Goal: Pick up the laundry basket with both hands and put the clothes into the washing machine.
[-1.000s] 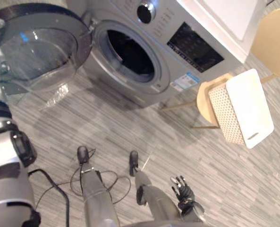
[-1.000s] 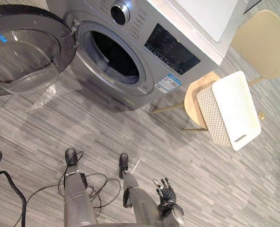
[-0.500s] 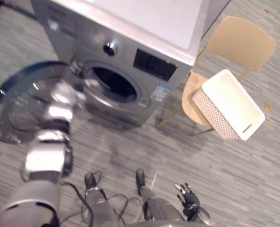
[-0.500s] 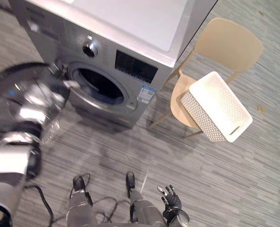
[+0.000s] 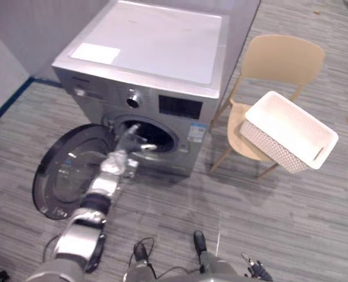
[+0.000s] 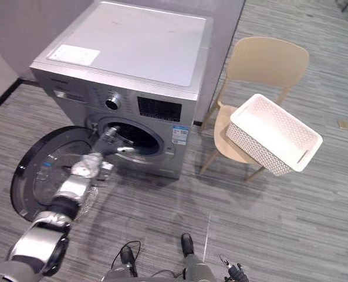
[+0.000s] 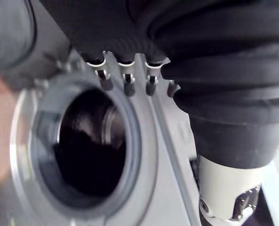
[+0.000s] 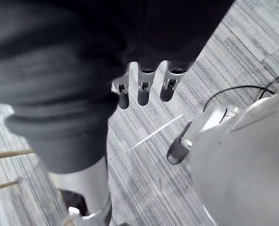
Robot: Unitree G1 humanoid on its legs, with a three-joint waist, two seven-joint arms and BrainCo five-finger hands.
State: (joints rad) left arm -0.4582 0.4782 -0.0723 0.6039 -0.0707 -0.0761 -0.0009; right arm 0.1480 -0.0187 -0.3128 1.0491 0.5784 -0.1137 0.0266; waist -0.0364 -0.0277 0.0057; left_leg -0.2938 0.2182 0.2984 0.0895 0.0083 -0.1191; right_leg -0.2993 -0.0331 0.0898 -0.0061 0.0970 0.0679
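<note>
Washing machine (image 5: pixel 156 53): silver front-loader with a flat pale top, standing on the floor against a grey wall.
Machine front: round dial (image 5: pixel 134 98) with a dark control panel (image 5: pixel 180 107) beside it, both above the drum opening (image 5: pixel 162 134).
Door (image 5: pixel 68 176): round, dark-rimmed with a clear bowl, swung fully open to the machine's left and hanging low over the floor.
Drum opening, close: dark inside with a silver ring around it in the left wrist view (image 7: pixel 87 146).
Laundry basket (image 5: pixel 288 132): white perforated plastic, rectangular, resting tilted on the chair seat, with its far end jutting past the seat. A handle slot (image 5: pixel 318 154) shows at that end. Both hands are well apart from it.
Chair (image 5: pixel 285 59): beige, with a rounded back and thin legs, just to the right of the machine.
Left hand (image 5: pixel 131 141): raised on an outstretched arm in front of the drum opening's left rim. Its fingers (image 7: pixel 125 80) are straight and spread and grasp nothing. Whether it touches the machine cannot be told.
Right hand (image 5: pixel 254 272): low at the robot's side over the floor. Its fingers (image 8: pixel 144 87) hang loose and hold nothing.
Floor (image 5: pixel 303 223): grey striped planks.
</note>
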